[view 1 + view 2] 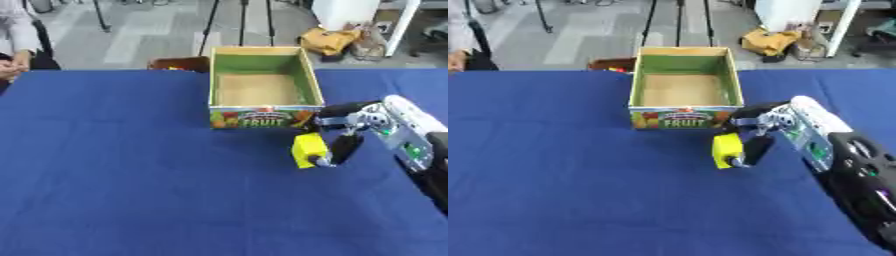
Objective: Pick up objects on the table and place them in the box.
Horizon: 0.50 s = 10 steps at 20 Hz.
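Along the far left edge, behind the table, a person (16,37) sits with hands together, touching nothing on the work surface. The table (131,175) is covered by a deep blue cloth that runs bare across its whole left and near part. Beyond its far edge lies a pale grey floor (131,35) with dark stand legs (208,25) rising from it. Further right, an open cardboard box (262,90) stands on the cloth near the far edge, its inner walls green, its bottom plain brown, and its front panel printed with fruit and the word FRUIT. A small brown thing (179,63) sits just behind the box's left corner. To the near right of the box, the right hand (343,145) has its fingers curled round a yellow block (307,149), which sits at the fingertips, just below the box's front right corner. On the floor at far right lies a yellow bag (330,39).
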Motion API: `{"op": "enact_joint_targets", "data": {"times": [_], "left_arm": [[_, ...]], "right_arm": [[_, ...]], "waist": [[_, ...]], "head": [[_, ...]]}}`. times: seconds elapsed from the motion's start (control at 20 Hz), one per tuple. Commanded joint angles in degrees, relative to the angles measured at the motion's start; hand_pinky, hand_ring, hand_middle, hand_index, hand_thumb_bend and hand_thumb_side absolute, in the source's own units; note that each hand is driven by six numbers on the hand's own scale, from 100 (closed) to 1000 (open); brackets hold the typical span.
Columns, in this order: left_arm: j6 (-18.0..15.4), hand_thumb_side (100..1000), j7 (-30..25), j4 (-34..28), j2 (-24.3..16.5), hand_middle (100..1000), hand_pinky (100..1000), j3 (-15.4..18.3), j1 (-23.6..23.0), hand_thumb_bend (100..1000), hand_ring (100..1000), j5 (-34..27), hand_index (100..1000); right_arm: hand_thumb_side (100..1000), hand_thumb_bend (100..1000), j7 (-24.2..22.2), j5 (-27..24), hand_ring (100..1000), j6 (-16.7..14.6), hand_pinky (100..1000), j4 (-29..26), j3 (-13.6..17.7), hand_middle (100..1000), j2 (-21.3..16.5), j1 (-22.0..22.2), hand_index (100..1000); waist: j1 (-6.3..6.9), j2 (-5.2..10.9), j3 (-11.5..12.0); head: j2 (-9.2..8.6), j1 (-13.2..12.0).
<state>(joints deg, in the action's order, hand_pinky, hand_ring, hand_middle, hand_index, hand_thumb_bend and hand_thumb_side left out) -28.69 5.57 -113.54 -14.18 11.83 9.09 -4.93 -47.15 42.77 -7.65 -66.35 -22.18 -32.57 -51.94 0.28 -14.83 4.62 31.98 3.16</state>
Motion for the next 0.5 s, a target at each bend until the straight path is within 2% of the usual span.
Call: {"op": "enact_joint_targets", "data": {"times": [0.05,0.25,0.5], "left_arm": [[-0.08,1000,-0.29,-1.05,-0.7,876,606,-0.1,0.69,100,738,-0.19,980],[-0.09,1000,-0.3,-1.05,-0.7,876,605,-0.11,0.75,100,738,-0.26,980],[-0.09,1000,-0.3,-1.05,-0.79,876,604,-0.15,0.83,100,738,-0.36,978]], "right_arm": [[294,231,0.79,0.57,817,0.17,807,0.28,0.26,712,-0.85,-1.23,818],[283,244,2.28,0.97,788,0.44,794,0.69,0.05,656,-0.73,-1.21,769],[263,193,5.14,0.97,734,1.08,750,0.39,0.04,573,-0.67,-1.59,680]], "waist": [[0.1,0.71,0.18],[0.07,0.63,0.44],[0.01,0.69,0.52]], "head": [[-0.78,0.28],[-0.83,0.35],[-0.91,0.4]]}}
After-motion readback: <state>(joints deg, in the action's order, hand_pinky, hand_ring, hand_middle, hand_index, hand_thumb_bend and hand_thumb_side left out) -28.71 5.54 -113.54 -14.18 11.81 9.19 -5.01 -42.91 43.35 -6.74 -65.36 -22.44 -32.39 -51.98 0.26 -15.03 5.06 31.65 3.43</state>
